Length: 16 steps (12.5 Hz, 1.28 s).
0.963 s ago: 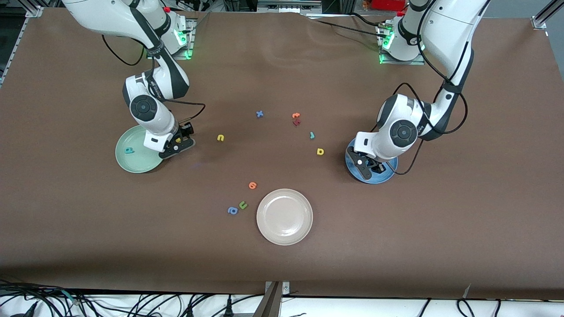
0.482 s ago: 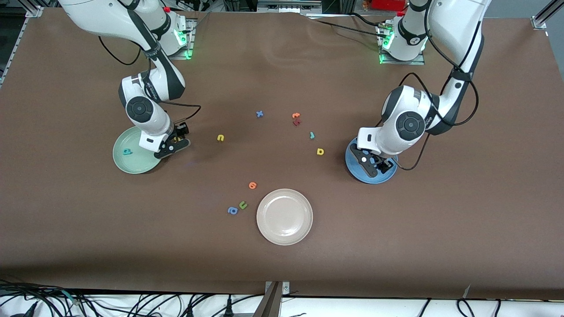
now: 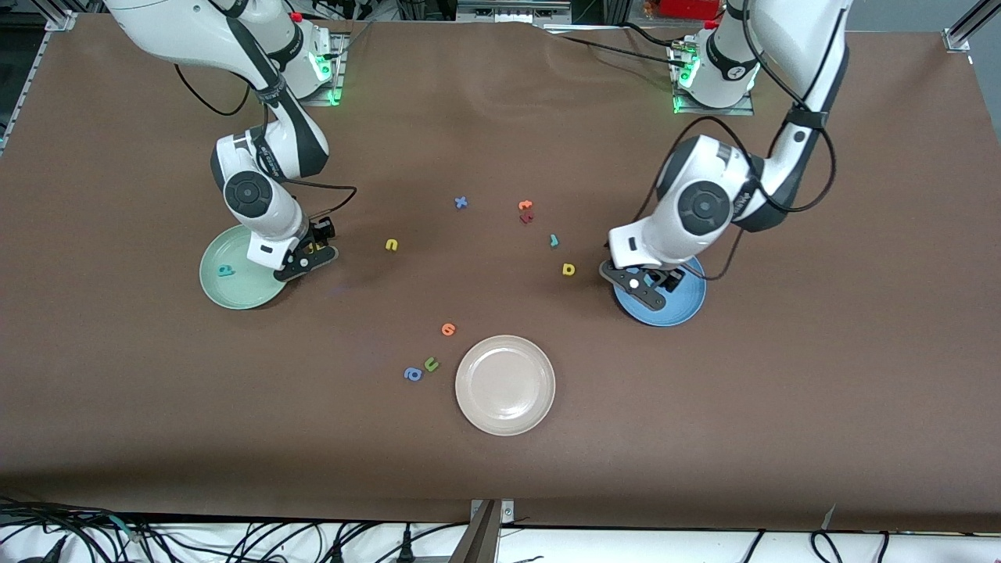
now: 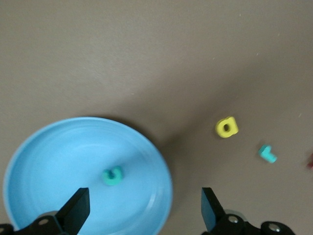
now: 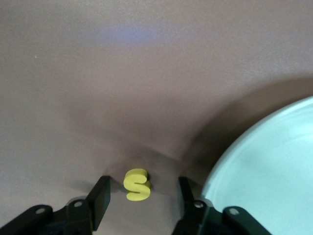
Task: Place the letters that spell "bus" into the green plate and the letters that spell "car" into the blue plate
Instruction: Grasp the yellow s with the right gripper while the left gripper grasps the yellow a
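The yellow "s" (image 5: 137, 184) lies on the table just beside the green plate (image 3: 227, 291), between the fingers of my open right gripper (image 3: 313, 252), with a gap on each side. The teal "b" (image 3: 227, 269) rests in that green plate. My left gripper (image 3: 645, 285) hangs wide open and empty over the blue plate's (image 3: 679, 306) rim toward the table's middle. In the blue plate (image 4: 58, 152) lies the teal "c" (image 4: 113, 176). On the table near it are the yellow "a" (image 3: 568, 270) and the teal "r" (image 3: 554, 240). The yellow "u" (image 3: 392, 245) lies toward the green plate.
A cream plate (image 3: 504, 385) sits nearer the camera, mid-table. Beside it lie an orange letter (image 3: 448, 329), a green "u" (image 3: 431, 363) and a blue "a" (image 3: 413, 374). Farther off are a blue "x" (image 3: 461, 202), an orange letter (image 3: 525, 206) and a dark red one (image 3: 526, 218).
My left gripper opened wide and swung from over the blue plate's middle to its rim toward the yellow "a". My right gripper shifted slightly toward the green plate.
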{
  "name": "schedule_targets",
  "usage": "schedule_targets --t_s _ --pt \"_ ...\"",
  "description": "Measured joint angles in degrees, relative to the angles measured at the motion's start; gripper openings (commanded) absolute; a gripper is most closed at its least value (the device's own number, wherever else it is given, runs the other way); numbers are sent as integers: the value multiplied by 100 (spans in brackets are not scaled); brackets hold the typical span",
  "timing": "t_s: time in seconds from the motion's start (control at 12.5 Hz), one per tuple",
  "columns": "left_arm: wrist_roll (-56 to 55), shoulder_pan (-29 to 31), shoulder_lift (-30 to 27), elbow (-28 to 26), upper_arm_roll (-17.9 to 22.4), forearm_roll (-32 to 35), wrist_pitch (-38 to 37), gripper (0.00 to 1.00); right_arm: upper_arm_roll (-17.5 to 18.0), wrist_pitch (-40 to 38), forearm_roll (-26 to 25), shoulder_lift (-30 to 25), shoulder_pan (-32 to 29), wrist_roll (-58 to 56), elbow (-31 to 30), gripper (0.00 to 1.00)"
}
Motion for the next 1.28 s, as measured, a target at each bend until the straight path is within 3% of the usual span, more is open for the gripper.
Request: schedule_targets --t_s 0.24,0.56,0.72,0.96,1.2,1.28 --pt "-1667 -449 138 -5 -24 0 196 100 1 -3 0 -26 0 2 -1 35" --pt "-2913 -761 551 -7 -25 1 1220 100 20 -8 1 -48 5 4 -8 0" --pt "-2937 -744 833 31 5 1 1669 100 22 -15 1 -54 6 65 -13 0" --pt "-2936 -783 1092 142 2 1 1772 95 8 -53 1 -81 1 164 -3 0" --pt "-2936 -947 1223 112 -10 37 1761 81 -65 -958 3 -451 -7 344 360 0" --pt "-2936 -978 1256 94 -10 157 1759 69 -102 -1430 3 -659 -8 387 576 0"
